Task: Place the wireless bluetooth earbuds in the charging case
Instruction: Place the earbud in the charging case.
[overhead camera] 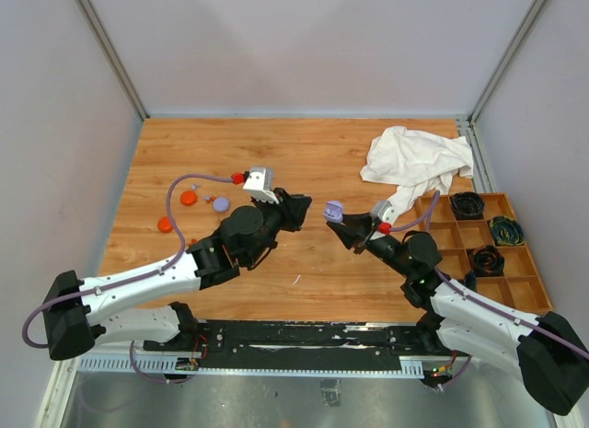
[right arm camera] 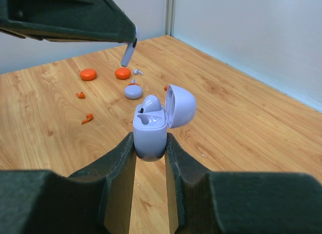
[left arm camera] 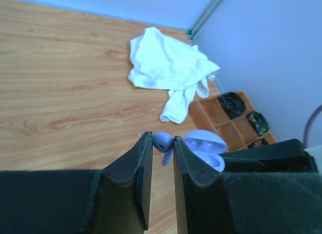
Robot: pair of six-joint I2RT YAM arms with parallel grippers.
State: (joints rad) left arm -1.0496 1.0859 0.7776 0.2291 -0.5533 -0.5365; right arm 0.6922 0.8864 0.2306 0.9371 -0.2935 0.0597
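My right gripper is shut on the base of a lavender charging case, held upright above the table with its lid open. One lavender earbud sits in the case. My left gripper is shut on another lavender earbud, stem down, just left of the open case. In the top view the left gripper faces the right gripper and the case. Orange-red earbuds lie loose on the table.
Two orange-red discs and a lavender disc lie at the left. A white cloth lies at the back right. A wooden compartment tray with black cable coils stands at the right edge.
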